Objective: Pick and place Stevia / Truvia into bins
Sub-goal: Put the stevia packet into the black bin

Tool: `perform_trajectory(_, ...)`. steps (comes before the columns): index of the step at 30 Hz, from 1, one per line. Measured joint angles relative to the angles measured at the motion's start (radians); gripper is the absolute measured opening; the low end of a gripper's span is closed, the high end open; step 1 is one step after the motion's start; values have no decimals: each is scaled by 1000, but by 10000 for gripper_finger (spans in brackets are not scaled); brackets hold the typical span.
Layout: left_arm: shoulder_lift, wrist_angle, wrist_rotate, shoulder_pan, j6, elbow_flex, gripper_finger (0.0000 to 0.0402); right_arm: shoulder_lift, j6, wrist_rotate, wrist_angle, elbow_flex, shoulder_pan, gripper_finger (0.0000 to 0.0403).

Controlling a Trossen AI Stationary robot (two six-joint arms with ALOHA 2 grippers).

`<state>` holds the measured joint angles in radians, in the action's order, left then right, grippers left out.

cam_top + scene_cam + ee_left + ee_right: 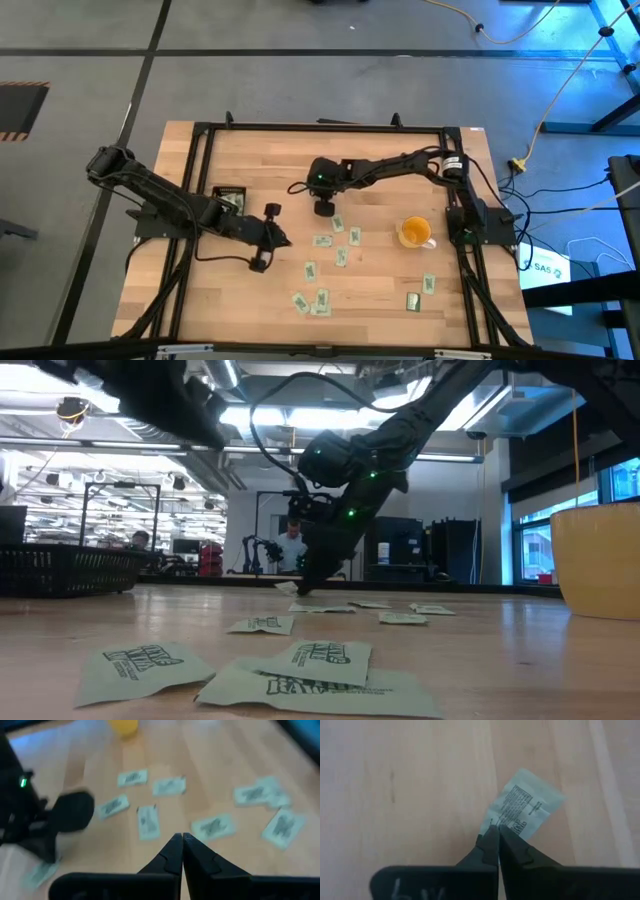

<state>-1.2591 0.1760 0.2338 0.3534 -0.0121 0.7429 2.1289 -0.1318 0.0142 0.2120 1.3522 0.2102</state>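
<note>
Pale green Stevia / Truvia sachets lie scattered flat on the wooden table, several in a loose group at its middle and others toward the near edge. A small black bin holding sachets sits at the left. My right gripper reaches down at mid-table and is shut on one sachet. My left gripper hovers shut with nothing in it, above the table between the bin and the group of sachets. My right gripper pinches the sachet's near end between its two fingertips, only at their free ends. The fingers slant down from the table's right and far side. The rest of the sachet reaches out past the fingertips, printed side up, low over the wood; whether it is lifted clear I cannot tell.
A yellow cup stands right of the sachets, near my right arm. A black frame runs along the table's edges. Bare wood lies toward the far edge. People stand in the room behind the table.
</note>
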Motion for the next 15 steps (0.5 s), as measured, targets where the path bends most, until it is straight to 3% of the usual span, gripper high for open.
perform_trajectory(3, 0, 50, 65, 0, 0, 0, 9, -22, -1, 65, 22, -4, -2, 2)
perform_trajectory(6, 0, 95, 169, 0, 0, 0, 14, -42, -1, 203, 21, -5, -5, 2)
perform_trajectory(9, 0, 161, 224, 0, 21, 0, 23, -61, -1, 378, 11, -4, -7, 1)
perform_trajectory(15, 0, 220, 226, 0, 70, 0, 52, -76, -4, 767, -39, -3, -31, 1)
